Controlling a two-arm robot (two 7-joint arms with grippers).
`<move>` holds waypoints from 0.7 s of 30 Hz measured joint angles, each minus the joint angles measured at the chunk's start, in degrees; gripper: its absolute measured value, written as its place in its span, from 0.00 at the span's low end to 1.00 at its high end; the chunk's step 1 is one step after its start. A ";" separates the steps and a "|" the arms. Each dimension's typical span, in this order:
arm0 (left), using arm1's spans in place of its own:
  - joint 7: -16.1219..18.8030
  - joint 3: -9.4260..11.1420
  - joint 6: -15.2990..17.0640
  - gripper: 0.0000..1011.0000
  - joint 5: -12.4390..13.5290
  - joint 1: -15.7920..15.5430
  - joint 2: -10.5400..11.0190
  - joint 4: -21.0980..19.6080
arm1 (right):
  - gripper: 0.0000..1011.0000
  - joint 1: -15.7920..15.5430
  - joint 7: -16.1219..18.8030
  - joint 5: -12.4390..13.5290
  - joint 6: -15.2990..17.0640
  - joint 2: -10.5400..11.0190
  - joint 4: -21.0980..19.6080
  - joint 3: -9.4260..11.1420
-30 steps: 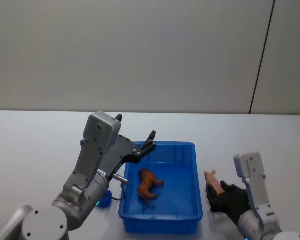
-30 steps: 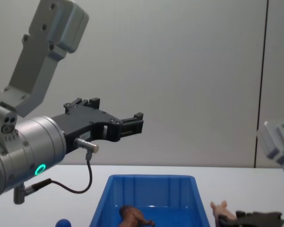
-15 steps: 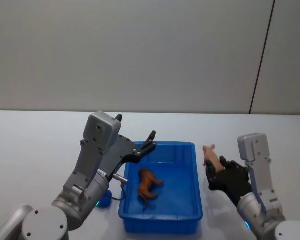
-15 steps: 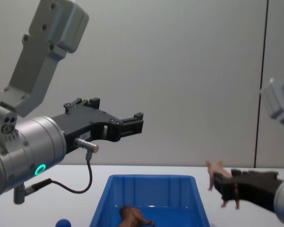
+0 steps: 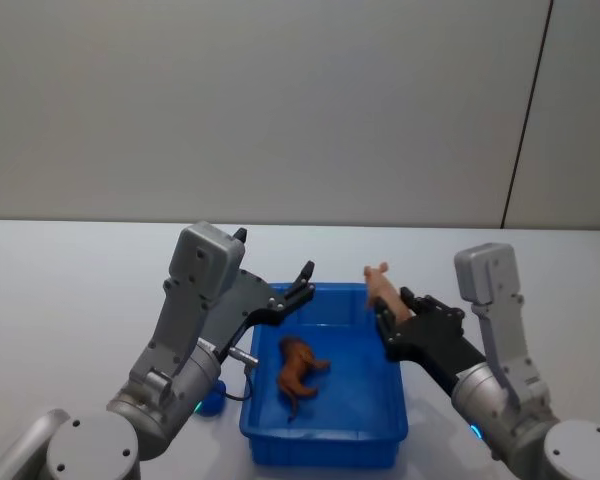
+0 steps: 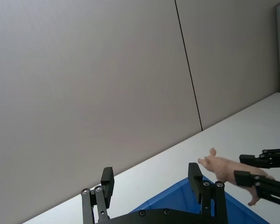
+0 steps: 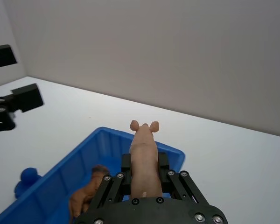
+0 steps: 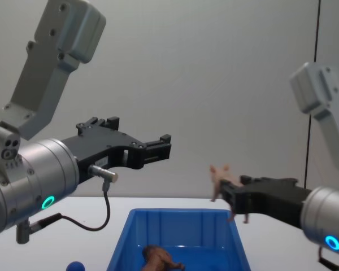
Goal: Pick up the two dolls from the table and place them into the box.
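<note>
Pinched by the right claw (image 5: 388, 312), the pink doll (image 5: 380, 284) has been raised off the surface (image 5: 60, 290), seemingly over the rim of the box (image 5: 325, 437), ready for release; the spread left claw (image 5: 302, 282) is parked above the box's left side.

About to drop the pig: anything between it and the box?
Nothing visible. Right pincer holds the pink doll over the box's right rim; brown doll lies further left inside; left pincer hovers by the left rim.
</note>
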 joint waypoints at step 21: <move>0.00 0.00 0.00 0.99 0.00 0.00 0.00 0.00 | 0.82 6.59 9.07 -1.34 -1.28 -3.77 11.50 -1.82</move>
